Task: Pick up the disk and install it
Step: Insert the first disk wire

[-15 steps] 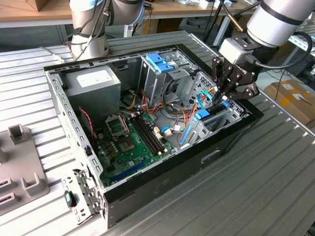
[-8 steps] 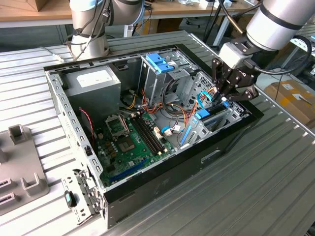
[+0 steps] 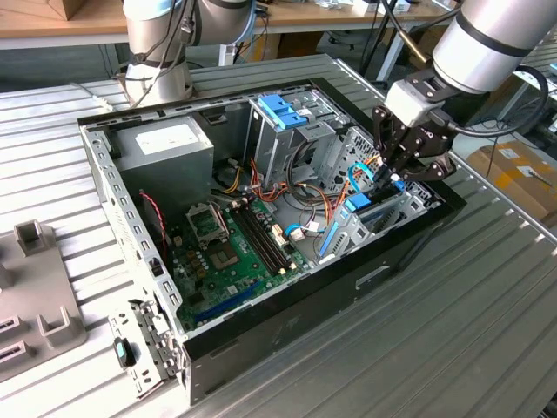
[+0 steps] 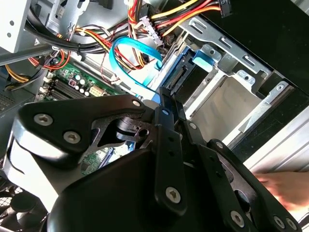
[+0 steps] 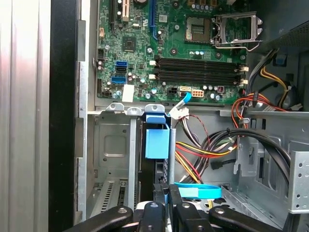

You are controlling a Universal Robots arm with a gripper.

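The disk [image 3: 361,207] stands on edge in the drive bay at the exterior view's right end of the open computer case, framed by light-blue rails. Its blue end tab [image 5: 157,137] shows in the first wrist view, and its connector edge [image 4: 181,75] in the second wrist view. My gripper [image 3: 391,177] hangs directly over the disk's far end. Its fingers [image 4: 166,145] are shut together, with the tips down at the disk's blue rail. Whether they pinch the rail or only touch it is hidden.
A blue data cable [image 4: 130,50] and a bundle of red, yellow and orange wires [image 5: 203,145] run close beside the fingers. The motherboard [image 3: 231,248], the grey power-supply box [image 3: 165,144] and a tall metal cage with a blue bracket [image 3: 283,111] are inside the case. A blurred hand [image 4: 285,188] shows outside the case.
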